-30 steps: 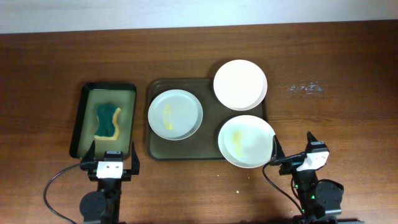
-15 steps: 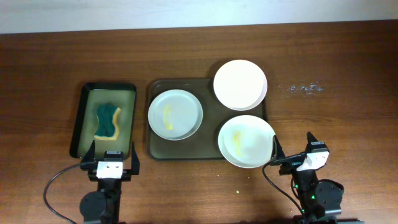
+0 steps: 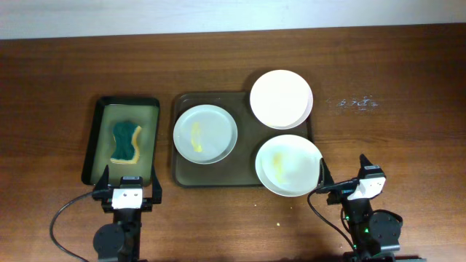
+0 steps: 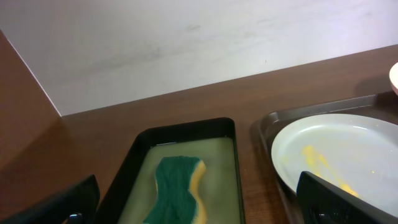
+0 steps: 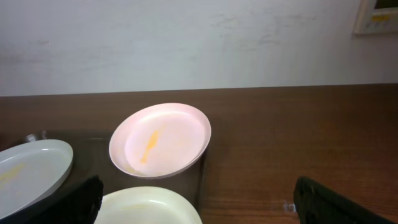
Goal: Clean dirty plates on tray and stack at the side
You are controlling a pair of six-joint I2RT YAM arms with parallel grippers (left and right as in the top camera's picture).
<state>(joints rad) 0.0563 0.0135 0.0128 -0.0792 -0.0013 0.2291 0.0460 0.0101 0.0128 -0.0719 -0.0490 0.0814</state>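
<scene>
table (image 3: 400, 65): brown wood, visible grain, matte; pale scuff (image 3: 357, 103) on the right side
tray (image 3: 180, 173): dark olive-grey, rectangular, rounded corners, low raised rim, smooth wet-looking floor; sits mid-table
left plate (image 3: 205, 133): round, shallow, glossy white, flat on the tray's left half; yellow streak on its face
far right plate (image 3: 282, 98): round, white, at the tray's back right corner, overlapping the rim and tilted; looks plain from overhead, but the right wrist view shows a faint yellow streak
near right plate (image 3: 288, 164): round, white, yellow smear left of centre; overhangs the tray's front right corner
small tray (image 3: 97, 138): black rim, rectangular, flat greenish floor inside; just left of the big tray, apart from it
sponge (image 3: 127, 143): wavy hourglass shape, green scrub top, yellow foam side; lies in the small tray
left gripper (image 3: 129, 180): black fingers (image 4: 62, 205) spread wide, holding nothing; at the small tray's near end
right gripper (image 3: 342, 169): fingers (image 5: 336, 200) spread wide, holding nothing; just right of the near right plate
</scene>
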